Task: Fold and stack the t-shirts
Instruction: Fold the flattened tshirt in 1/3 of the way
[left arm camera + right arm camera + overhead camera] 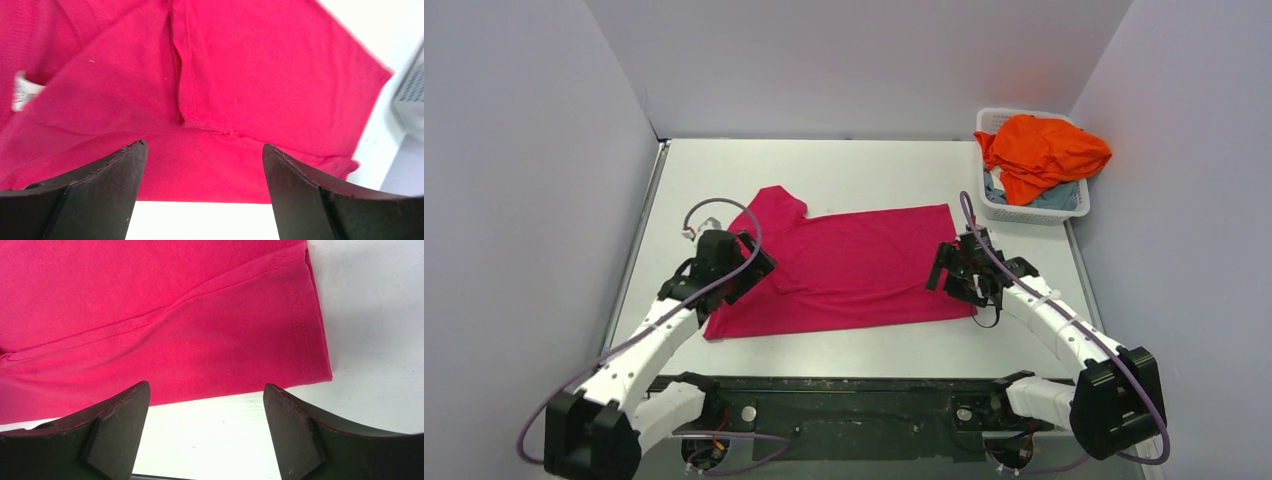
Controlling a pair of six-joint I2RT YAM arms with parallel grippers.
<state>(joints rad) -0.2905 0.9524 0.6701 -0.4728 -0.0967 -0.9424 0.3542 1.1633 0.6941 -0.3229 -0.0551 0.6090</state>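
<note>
A magenta-pink t-shirt (pixel 854 265) lies flat across the middle of the table, partly folded, with one sleeve sticking out at the far left. My left gripper (pixel 749 265) hangs open over the shirt's left side. In the left wrist view its fingers (pixel 107 182) frame the pink t-shirt (pixel 250 75) and its near edge, holding nothing. My right gripper (pixel 952 272) is open above the shirt's right end. Between its spread fingers (pixel 300 425) shows the near edge of the pink t-shirt (pixel 200 330) and bare table. An orange t-shirt (pixel 1044 152) is heaped on a pale blue-grey one (pixel 1054 198).
A white lattice basket (pixel 1034 214) stands at the back right corner of the table and holds the orange and blue-grey shirts. Grey walls close in the table on the left, back and right. The black base rail (pixel 854 405) runs along the near edge.
</note>
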